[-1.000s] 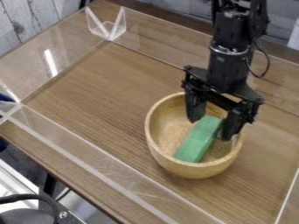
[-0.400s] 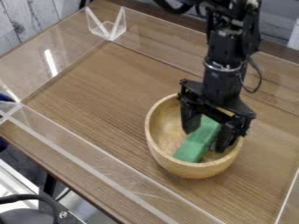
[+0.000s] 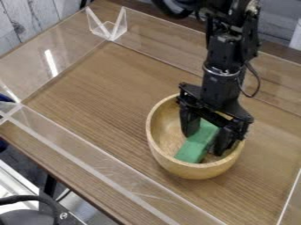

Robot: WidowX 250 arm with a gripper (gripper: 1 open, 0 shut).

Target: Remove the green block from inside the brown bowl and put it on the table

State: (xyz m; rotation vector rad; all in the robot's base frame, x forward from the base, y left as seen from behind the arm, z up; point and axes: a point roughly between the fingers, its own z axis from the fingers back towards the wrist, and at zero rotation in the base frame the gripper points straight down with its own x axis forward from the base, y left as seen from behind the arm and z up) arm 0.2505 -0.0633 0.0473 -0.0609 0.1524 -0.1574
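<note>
The claw (image 3: 212, 130) stands spread wide inside the brown bowl (image 3: 165, 151), straddling the green block (image 3: 198, 146).

The green block (image 3: 198, 145), a flat bright green bar, lies tilted inside the brown bowl (image 3: 165, 155), its lower end near the bowl's front wall and its upper end partly hidden. The bowl, round, light wood with a thick rim, sits upright on the wood-grain table (image 3: 106, 88)

The hand (image 3: 213, 132) hides the green block's (image 3: 195, 148) upper end.
</note>
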